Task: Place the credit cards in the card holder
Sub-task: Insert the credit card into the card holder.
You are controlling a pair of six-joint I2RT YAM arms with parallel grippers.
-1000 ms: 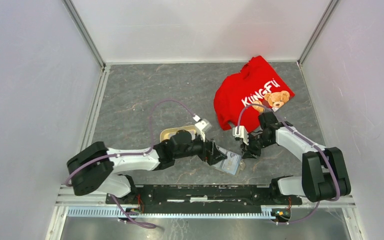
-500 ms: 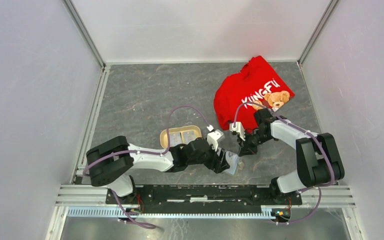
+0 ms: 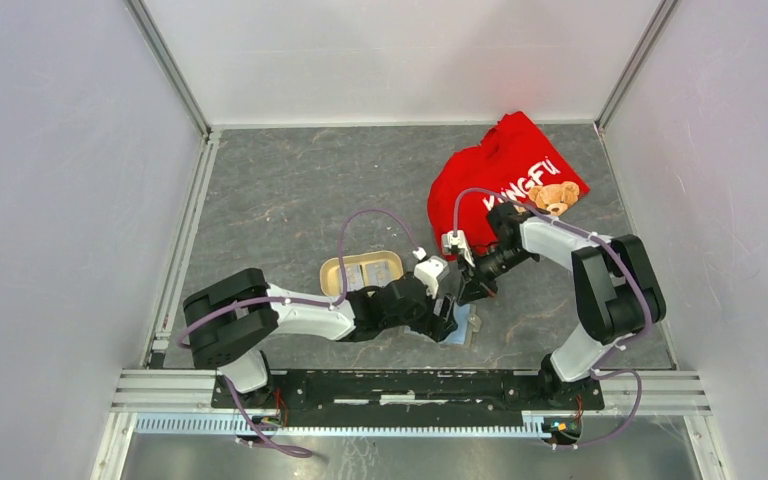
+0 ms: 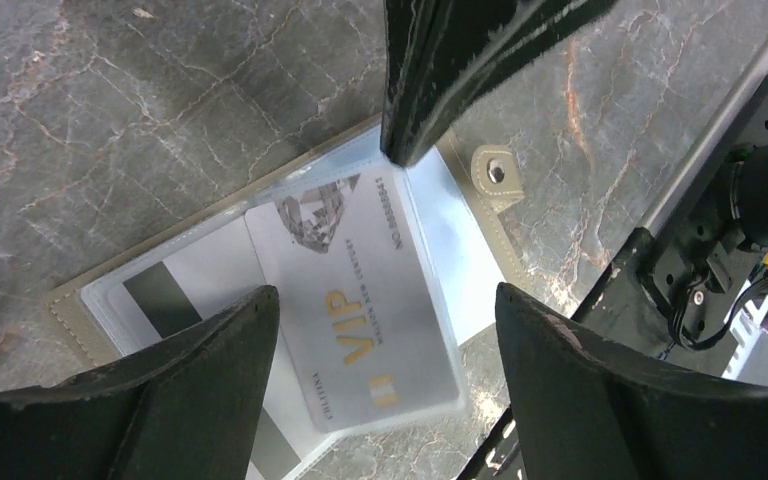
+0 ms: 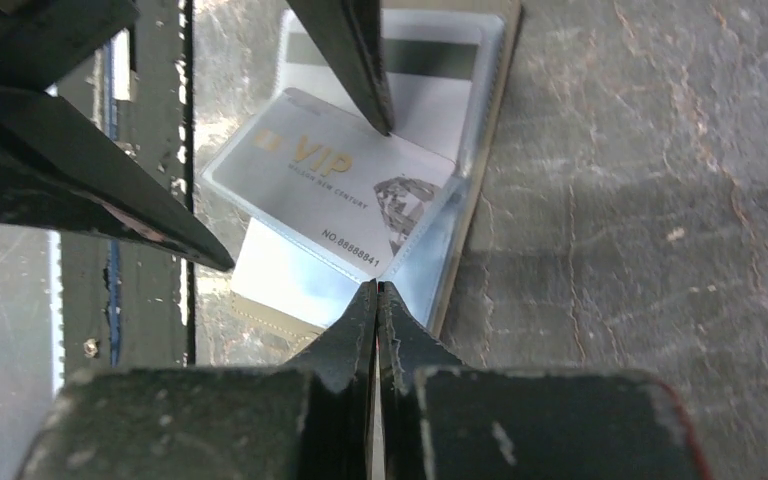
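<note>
The card holder [image 4: 480,255] lies open on the table, its clear pockets up; in the top view [image 3: 466,330] it sits near the front edge. A pale grey-white VIP card [image 4: 355,290] lies slanted on a pocket, and a dark-striped card [image 4: 160,292] sits in the pocket beside it. My left gripper [image 4: 388,300] is open and empty, its jaws straddling the VIP card just above it. My right gripper [image 5: 377,287] is shut, its tips at the VIP card's [image 5: 330,190] corner on the clear pocket. More pale cards lie in the beige tray [image 3: 332,268].
A red shirt [image 3: 505,185] with a bear print lies at the back right. The black base rail [image 4: 720,250] runs close beside the holder. Both grippers [image 3: 450,316] [image 3: 467,288] crowd the same spot.
My left gripper has moved down over the card holder. My right gripper has moved left to meet it at the holder.
</note>
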